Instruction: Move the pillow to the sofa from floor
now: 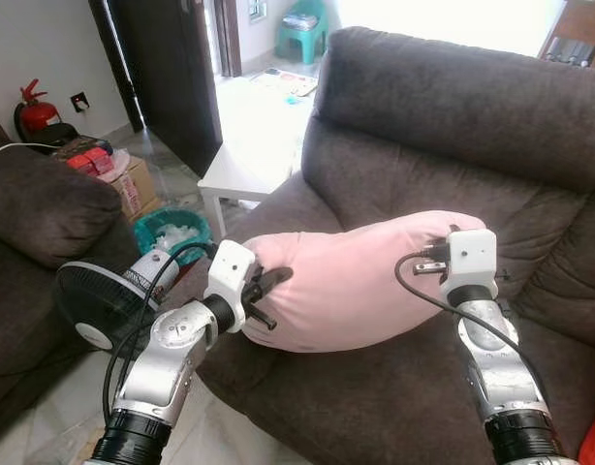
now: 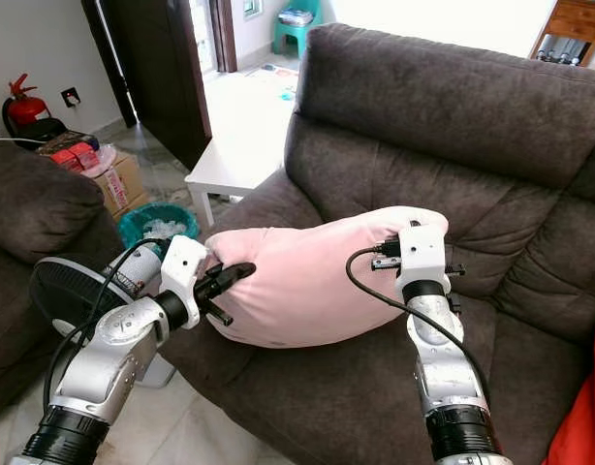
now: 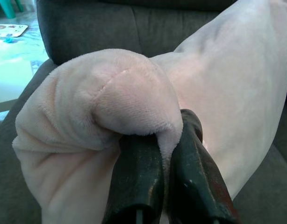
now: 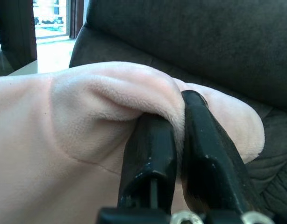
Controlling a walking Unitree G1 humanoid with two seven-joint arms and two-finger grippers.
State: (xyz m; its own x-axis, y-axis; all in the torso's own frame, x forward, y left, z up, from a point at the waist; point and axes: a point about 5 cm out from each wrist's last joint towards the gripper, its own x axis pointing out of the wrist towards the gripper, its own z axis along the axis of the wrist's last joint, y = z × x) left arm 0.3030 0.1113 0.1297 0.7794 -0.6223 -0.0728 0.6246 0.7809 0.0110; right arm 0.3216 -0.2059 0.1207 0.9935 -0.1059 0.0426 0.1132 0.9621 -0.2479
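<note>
Both claws are clenched on the pillow [image 1: 360, 281]: the left gripper [image 1: 270, 291] pinches a fold at one end, the right gripper [image 4: 181, 140] a fold at the other, with the pillow slung between them over the sofa [image 1: 453, 126] seat. It looks light, soft and floppy, sagging in the middle. Plush fabric may slip, so pinched corner folds seem the best hold.

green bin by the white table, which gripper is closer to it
Left. The left gripper pinches the pillow on the green bin side; the right gripper grips the far end.
</note>
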